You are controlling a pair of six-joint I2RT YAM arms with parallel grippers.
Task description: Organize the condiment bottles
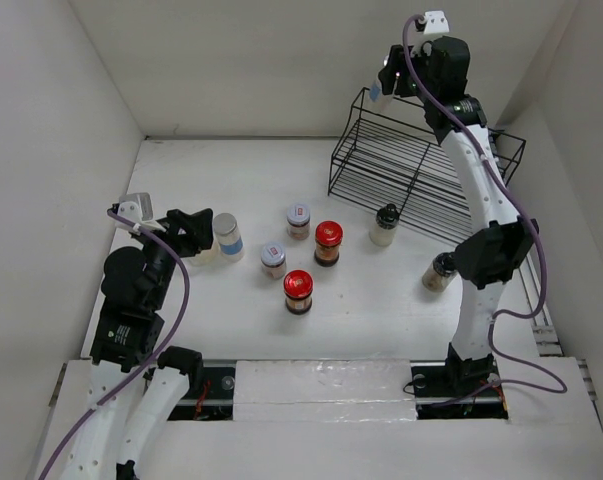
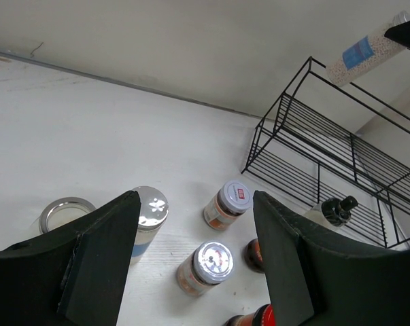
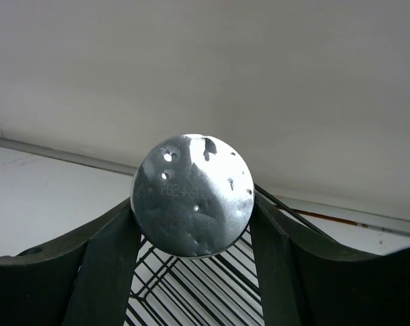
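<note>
Right gripper (image 3: 192,210) clamps a clear silver-lidded shaker (image 3: 193,193) above the black wire rack (image 1: 421,170), release due; left gripper (image 2: 194,198) gapes empty.

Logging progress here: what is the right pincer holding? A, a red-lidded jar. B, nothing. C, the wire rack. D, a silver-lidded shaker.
D: the right pincer is clamped on a silver-lidded shaker, raised near the black wire rack.

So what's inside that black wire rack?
No bottle shows on the shelves of the rack. The right gripper holds a shaker in the air above it. The right arm covers part of its right side, so that stretch stays unseen.
</note>
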